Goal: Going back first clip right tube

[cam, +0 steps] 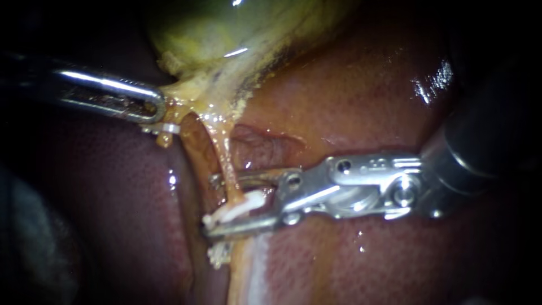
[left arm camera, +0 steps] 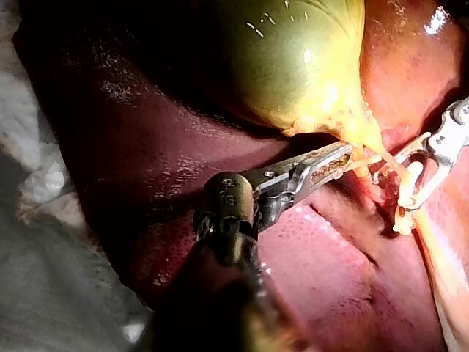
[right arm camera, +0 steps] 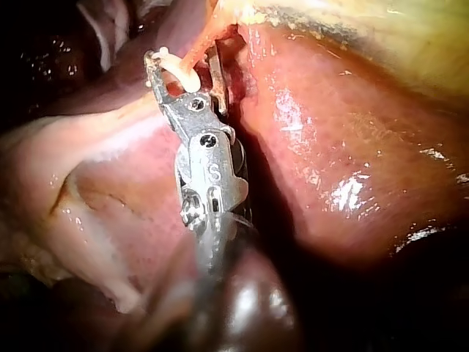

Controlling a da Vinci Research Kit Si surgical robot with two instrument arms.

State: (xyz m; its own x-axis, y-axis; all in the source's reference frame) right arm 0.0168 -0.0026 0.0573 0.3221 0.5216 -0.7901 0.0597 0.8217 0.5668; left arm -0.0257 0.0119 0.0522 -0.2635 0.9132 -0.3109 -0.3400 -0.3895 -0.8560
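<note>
Broadly, the liver [cam: 367,96] fills the endoscope view, with wide bare surface on both sides of the middle groove. The most open stretch lies at upper right, above the right shaft. The gallbladder [cam: 226,28] sits at the top edge, its yellow neck narrowing down into the groove. Dark margins close off the far left and the upper right corner.

The right instrument [cam: 213,206] comes in nearly level from the right, low over the liver. Its jaws stand apart with a clear gap, one above the other across the groove. The left instrument [cam: 157,108] reaches in from the left, angled slightly downward. Its jaws are closed on the edge of the gallbladder's neck.

The right tube [cam: 223,152] runs from that neck down between the right instrument's parted jaws. The white clip [cam: 243,208] sits on the tube there, against the lower jaw.
</note>
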